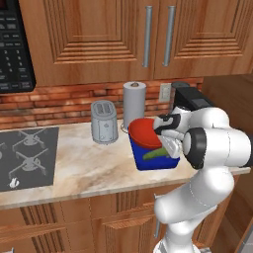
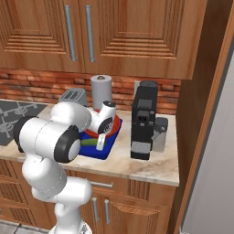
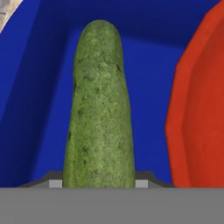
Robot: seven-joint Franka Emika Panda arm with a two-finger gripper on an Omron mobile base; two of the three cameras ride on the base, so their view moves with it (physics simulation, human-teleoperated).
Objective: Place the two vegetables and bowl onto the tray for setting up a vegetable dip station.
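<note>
From my seat I see the cucumber [image 3: 99, 109] up close in the hand view: a dark green, mottled, slightly bumpy skin, a rounded blunt tip pointing away from the camera, the body widening toward me. It lies in the blue tray [image 3: 39, 87], whose deep blue floor and low raised wall surround it, and the glossy red bowl [image 3: 199, 109] sits just beside it on one side, its rim faceted where the light catches. In the left base view the cucumber [image 1: 155, 154] shows as a short green sliver on the near part of the tray [image 1: 148, 164], with the bowl [image 1: 144, 133] resting tilted over the tray's far half, nearly as wide as the tray itself. The tray stands on the pale stone counter [image 1: 84, 168], near the steel toaster [image 1: 104, 122] and the paper towel roll [image 1: 134, 104]; the black coffee machine [image 2: 144, 119] stands just beside it on the other side. The gripper [image 1: 170, 147] reaches down over the tray's near end at the cucumber, and I see its small grey finger tips [image 3: 54, 183] on either side of the vegetable's base; whether they press on it or stand slightly apart from it I cannot tell. The carrot is hidden from me.
</note>
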